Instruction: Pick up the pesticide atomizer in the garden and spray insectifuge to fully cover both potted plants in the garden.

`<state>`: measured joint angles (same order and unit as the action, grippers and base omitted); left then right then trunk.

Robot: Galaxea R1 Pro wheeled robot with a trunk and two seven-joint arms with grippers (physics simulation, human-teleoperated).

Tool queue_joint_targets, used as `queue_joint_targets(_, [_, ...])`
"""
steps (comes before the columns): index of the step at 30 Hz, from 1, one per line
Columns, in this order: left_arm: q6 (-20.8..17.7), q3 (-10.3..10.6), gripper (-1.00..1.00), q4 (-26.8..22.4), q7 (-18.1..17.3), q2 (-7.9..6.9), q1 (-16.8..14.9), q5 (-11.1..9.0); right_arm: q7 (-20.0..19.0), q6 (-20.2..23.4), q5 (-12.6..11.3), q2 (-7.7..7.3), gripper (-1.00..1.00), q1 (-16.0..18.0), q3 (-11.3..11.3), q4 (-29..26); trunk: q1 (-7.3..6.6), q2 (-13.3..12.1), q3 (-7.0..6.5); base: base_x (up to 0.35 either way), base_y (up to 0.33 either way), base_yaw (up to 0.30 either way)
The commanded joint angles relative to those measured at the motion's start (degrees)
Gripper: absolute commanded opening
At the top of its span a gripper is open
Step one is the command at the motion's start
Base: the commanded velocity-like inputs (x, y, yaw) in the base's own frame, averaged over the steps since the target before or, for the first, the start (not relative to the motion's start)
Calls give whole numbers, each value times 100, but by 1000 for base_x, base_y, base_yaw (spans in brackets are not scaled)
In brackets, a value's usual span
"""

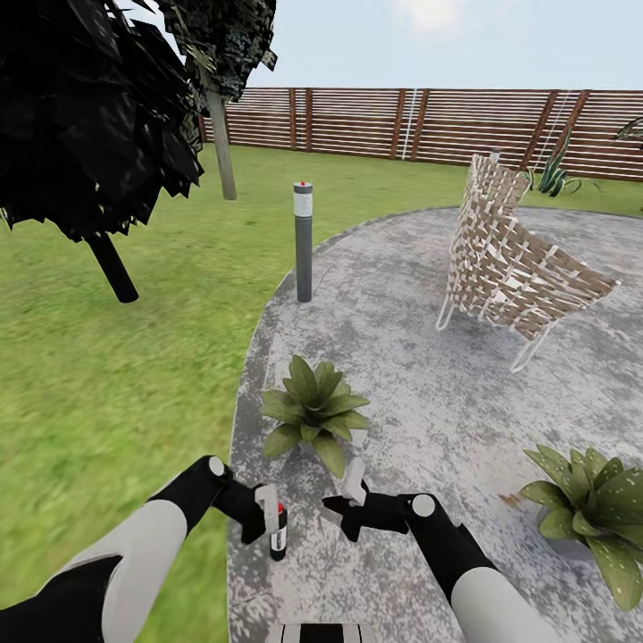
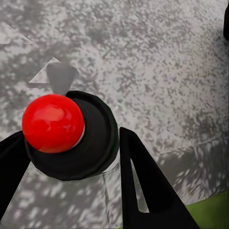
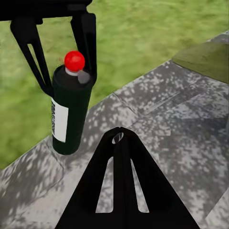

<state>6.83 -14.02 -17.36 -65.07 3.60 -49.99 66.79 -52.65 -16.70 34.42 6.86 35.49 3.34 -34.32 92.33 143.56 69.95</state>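
Held by the left gripper [image 3: 59,62], fingers closed on it from either side: pesticide atomizer [image 1: 279,533], upright, long axis vertical, near the patio [image 1: 429,295] edge by the lawn. Right gripper [image 1: 350,500] just beside, empty. Nearest potted plant [image 1: 314,409] just ahead.

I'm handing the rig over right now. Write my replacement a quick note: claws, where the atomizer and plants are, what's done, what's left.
Left claw: fingers grip the pesticide atomizer near its red-topped head.
Right claw: holds nothing, beside the bottle.
Atomizer is held upright above the patio at the lawn-side edge.
Potted plants: one just ahead, one to the right.
Done: approach, grasp, lift. Left: spray both plants.
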Motion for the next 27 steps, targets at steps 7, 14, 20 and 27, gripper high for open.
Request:
queue_joint_targets(7, [64, -91, -100, -126, 1, 184, -4, 29, -26, -26, 48, 25, -100, 10, 35, -4, -1, 2, 5, 0, 0, 0])
queue_joint_targets(14, [75, -106, -100, -136, 102, 248, -3, -237, -19, -26, 48, 34, -100, 7, -251, -12, -1, 2, 5, 0, 0, 0])
queue_joint_targets(20, [124, -99, -100, -119, 104, 244, 19, -262, -17, -26, 48, 34, -100, 8, -280, -13, -1, 2, 5, 0, 0, 0])
queue_joint_targets(27, [172, -41, -100, -79, 46, 251, 50, -253, -17, -26, 48, 34, -100, 10, -281, -14, -1, 2, 5, 0, 0, 0])
